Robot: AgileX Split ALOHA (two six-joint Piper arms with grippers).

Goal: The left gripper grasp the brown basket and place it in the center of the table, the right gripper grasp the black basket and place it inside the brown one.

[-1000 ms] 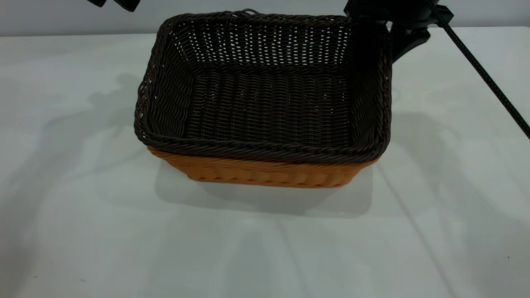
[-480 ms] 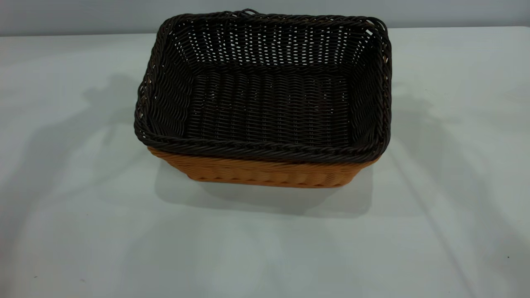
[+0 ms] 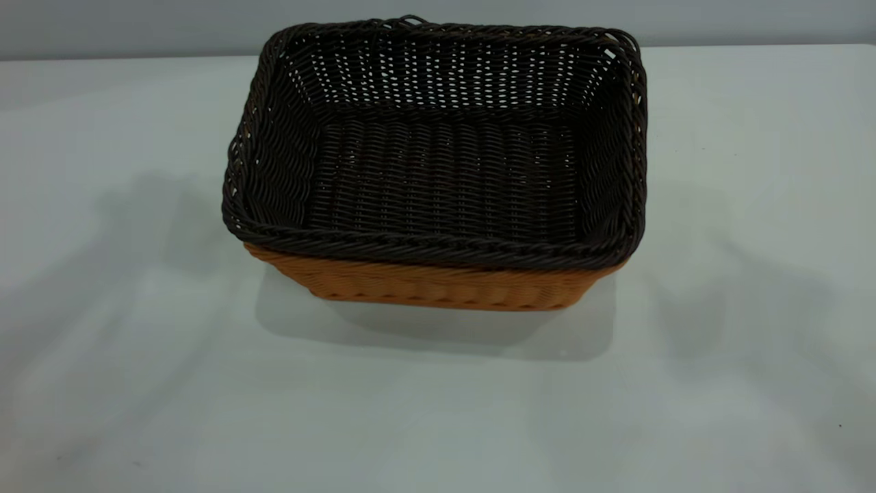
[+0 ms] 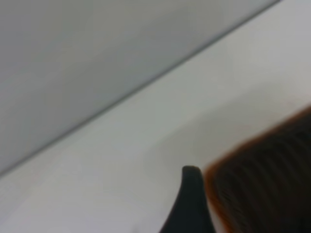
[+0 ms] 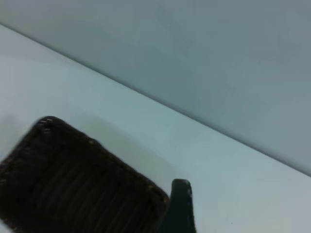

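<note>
Sitting snug in the middle of the table (image 3: 753, 274), the black basket (image 3: 438, 171) is nested inside the brown basket (image 3: 438, 287), with only an orange-tan band of the lower one showing beneath the dark braided rim at its six o'clock side. To my eye both placing steps are done and the work in hand is the retreat; all that seems left is for each arm to pull clear and park, keeping off the rims so the stack is not nudged.

Going left to right: over at nine o'clock of the baskets the tabletop is bare in the exterior view, and the left gripper (image 4: 189, 204) shows only in its own wrist view, as one dark fingertip just beside the basket's edge, grasping nothing that I can see. Whether its fingers are spread or closed I cannot tell, since only that one tip is in sight. At three o'clock the story is the same: the right gripper (image 5: 179, 208) appears in its wrist view as a single dark fingertip near the black basket's corner, apart from it, and its state is likewise hidden from me.

A second ago dark parts of both arms hung at the top corners of the exterior view, the right one close against the far right corner of the black basket. Now both are out of that view, and the baskets have not shifted.
</note>
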